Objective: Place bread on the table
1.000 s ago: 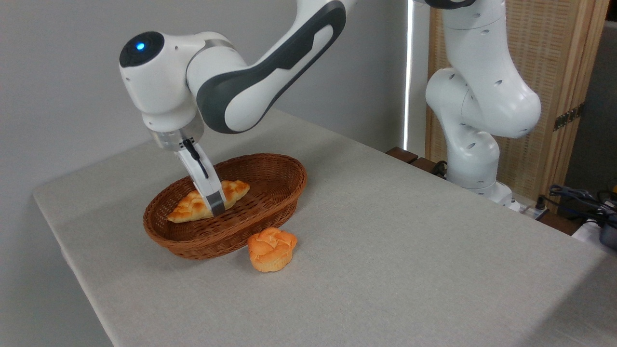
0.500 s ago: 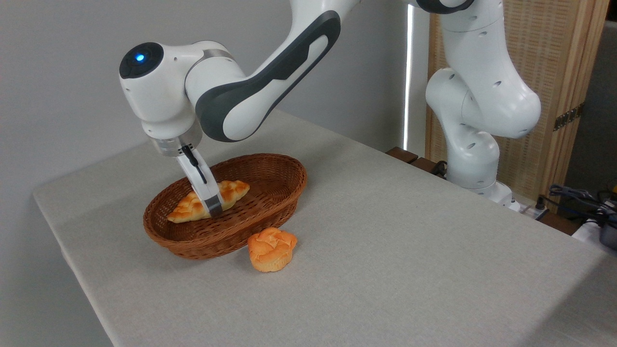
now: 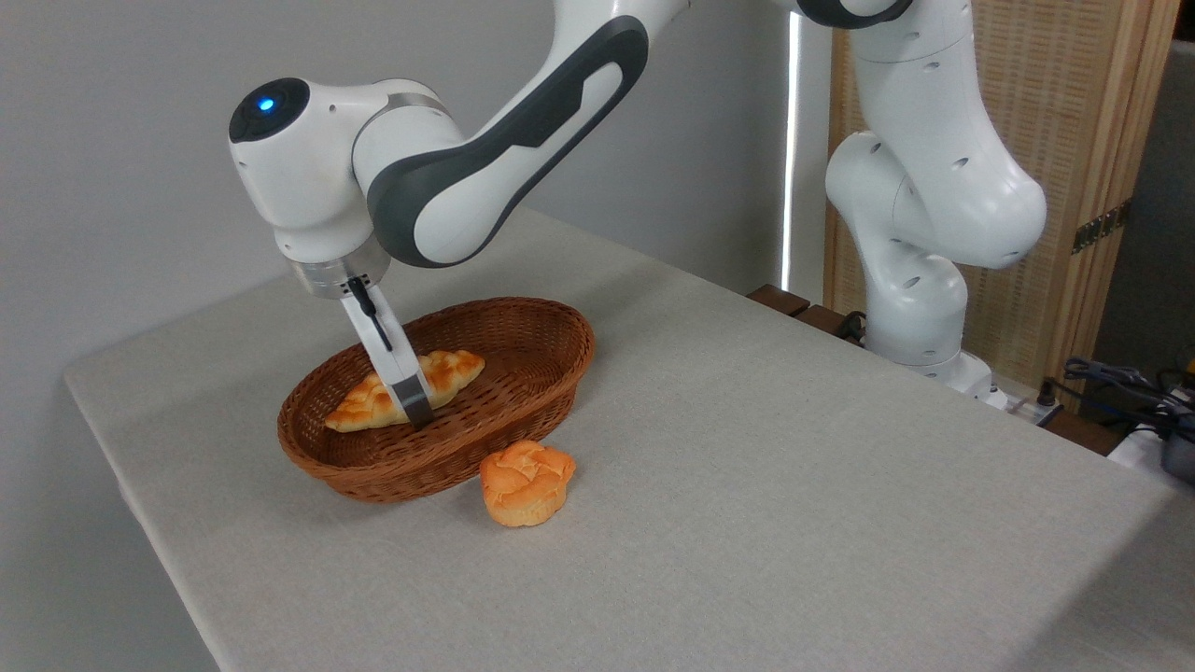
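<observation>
The bread (image 3: 369, 403), a braided golden loaf, lies lengthwise inside the brown wicker basket (image 3: 523, 322) on the grey-beige table (image 3: 747, 467). My gripper (image 3: 411, 397) reaches down into the basket over the loaf's middle. Its near finger (image 3: 409, 397) stands against the front side of the loaf, with its tip at the basket floor. The far finger is hidden behind the loaf. The jaws straddle the bread, which rests undisturbed in the basket.
A small round orange bun (image 3: 526, 483) sits on the cloth just in front of the basket's right end. The arm's white base (image 3: 920, 308) stands at the table's far right edge. Cables and wooden panels lie beyond it.
The wrist has tilted and shifted slightly left, and the near finger has sunk a little lower beside the loaf. The bread and the bun have not moved.
</observation>
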### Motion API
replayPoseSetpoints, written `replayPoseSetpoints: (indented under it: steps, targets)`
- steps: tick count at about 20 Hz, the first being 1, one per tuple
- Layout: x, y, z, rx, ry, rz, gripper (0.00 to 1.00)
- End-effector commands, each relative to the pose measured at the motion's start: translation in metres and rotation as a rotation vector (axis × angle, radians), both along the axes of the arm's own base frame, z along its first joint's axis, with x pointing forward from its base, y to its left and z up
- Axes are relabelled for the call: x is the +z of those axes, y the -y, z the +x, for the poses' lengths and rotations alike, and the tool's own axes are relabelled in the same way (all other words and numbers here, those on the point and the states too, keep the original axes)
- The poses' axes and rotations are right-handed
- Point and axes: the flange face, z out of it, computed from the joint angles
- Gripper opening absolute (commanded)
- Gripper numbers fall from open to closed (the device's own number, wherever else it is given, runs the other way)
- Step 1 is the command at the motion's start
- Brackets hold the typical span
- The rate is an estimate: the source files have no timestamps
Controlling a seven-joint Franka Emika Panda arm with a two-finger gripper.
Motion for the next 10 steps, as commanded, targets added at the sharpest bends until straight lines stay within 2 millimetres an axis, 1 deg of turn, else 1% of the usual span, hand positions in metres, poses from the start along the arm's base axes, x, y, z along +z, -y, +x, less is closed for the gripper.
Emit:
replayPoseSetpoints:
  steps: [1, 6, 8, 10]
  targets:
    - [-0.002, 0.002, 0.003, 0.01, 0.012, 0.011, 0.39]
    - [-0.002, 0.003, 0.003, 0.012, 0.01, 0.008, 0.39]
    - [0.005, 0.003, 0.003, 0.012, 0.019, 0.007, 0.39]
    - [0.024, -0.001, 0.003, 0.02, 0.049, 0.003, 0.4]
